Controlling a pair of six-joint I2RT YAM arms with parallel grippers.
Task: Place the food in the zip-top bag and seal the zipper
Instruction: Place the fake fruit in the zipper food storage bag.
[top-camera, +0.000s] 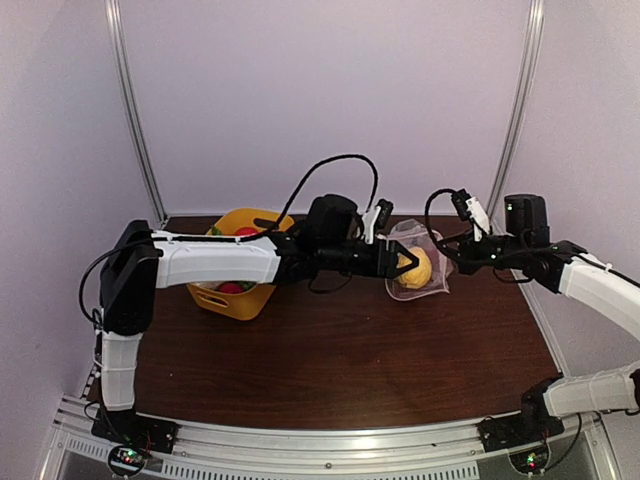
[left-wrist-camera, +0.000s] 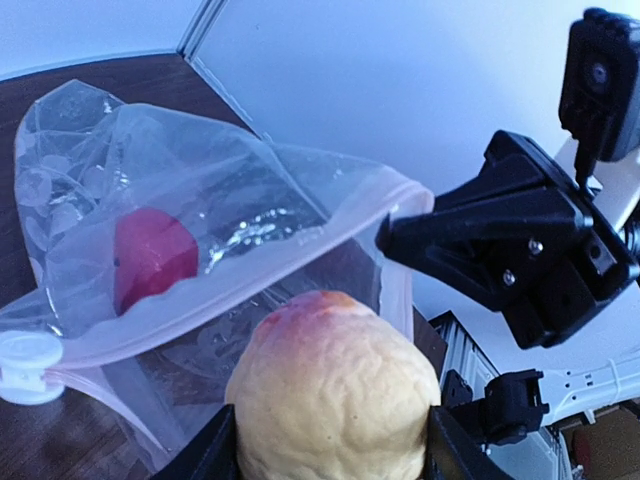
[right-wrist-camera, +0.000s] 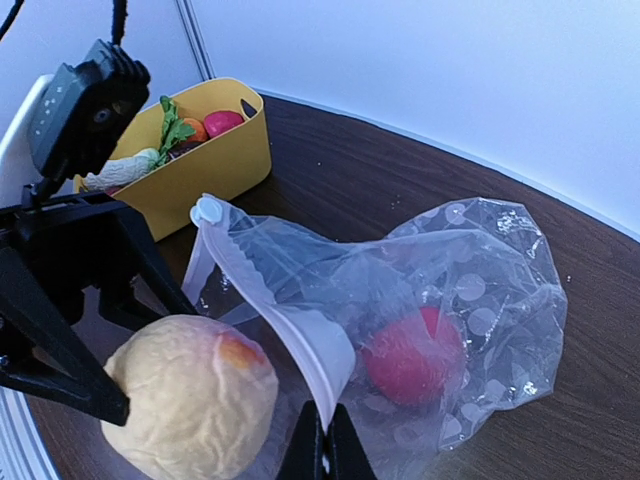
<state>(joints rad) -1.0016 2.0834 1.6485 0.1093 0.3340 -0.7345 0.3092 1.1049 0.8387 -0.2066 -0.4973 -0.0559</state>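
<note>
My left gripper (top-camera: 408, 262) is shut on a yellow toy fruit (left-wrist-camera: 335, 395) with a pink blush, held at the open mouth of the clear zip-top bag (left-wrist-camera: 170, 190). The fruit also shows in the right wrist view (right-wrist-camera: 190, 395) and the top view (top-camera: 417, 267). A red toy fruit (right-wrist-camera: 412, 356) lies inside the bag, also seen in the left wrist view (left-wrist-camera: 152, 255). My right gripper (right-wrist-camera: 325, 452) is shut on the bag's upper mouth edge with the zipper strip (right-wrist-camera: 290, 322), holding it lifted. The white slider (right-wrist-camera: 206, 210) sits at the strip's far end.
A yellow tub (top-camera: 236, 290) with several more toy fruits and vegetables (right-wrist-camera: 190, 135) stands left of the bag on the dark wooden table (top-camera: 340, 360). White walls close in the back and sides.
</note>
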